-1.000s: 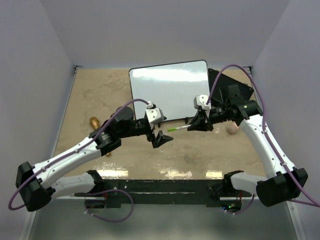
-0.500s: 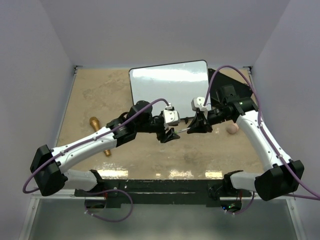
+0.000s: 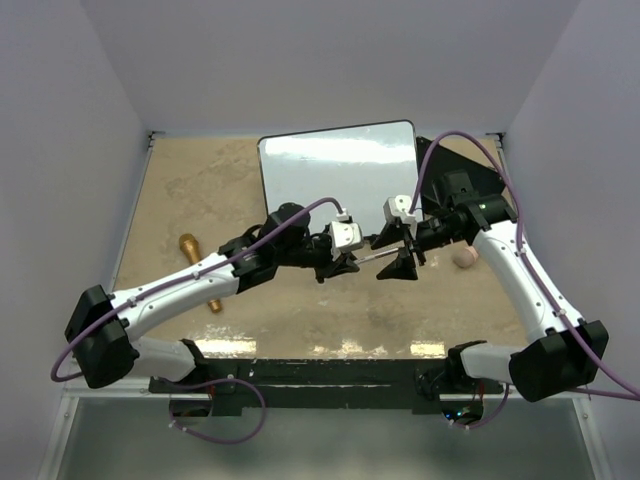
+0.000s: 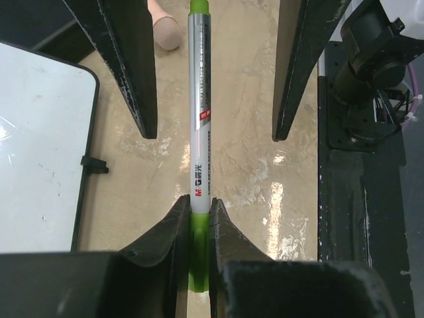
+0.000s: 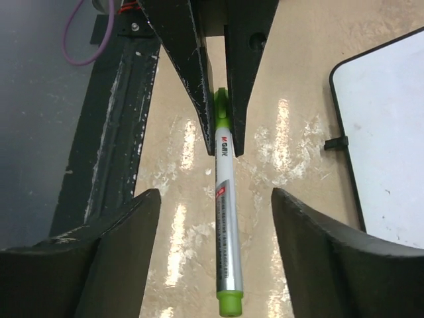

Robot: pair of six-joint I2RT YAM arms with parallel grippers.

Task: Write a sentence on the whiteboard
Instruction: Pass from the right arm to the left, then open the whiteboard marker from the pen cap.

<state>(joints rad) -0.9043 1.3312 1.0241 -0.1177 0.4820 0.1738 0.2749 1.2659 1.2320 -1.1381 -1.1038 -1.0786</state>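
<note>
Over the mottled tan tabletop (image 3: pixel 270 310), the left gripper (image 4: pixel 199 207) is clamped on one green end of a slim silver-and-green marker pen (image 4: pixel 200 126). The right gripper (image 5: pixel 213 193) has its jaws apart, its fingers flanking the pen's other end without touching. Beyond them, the large glossy white, black-framed whiteboard (image 3: pixel 335 180) sits toward the table's far edge.

On left arm (image 3: pixel 170 292) and right arm (image 3: pixel 525 285): white link shells, black joints. Purple cable (image 3: pixel 290 205) looped along each. White camera block (image 3: pixel 347 235) at each wrist. On left claw (image 4: pixel 199 212) and right claw (image 5: pixel 215 197): matte black wedge fingers (image 5: pixel 119 252), edges scuffed with pale flecks.
</note>
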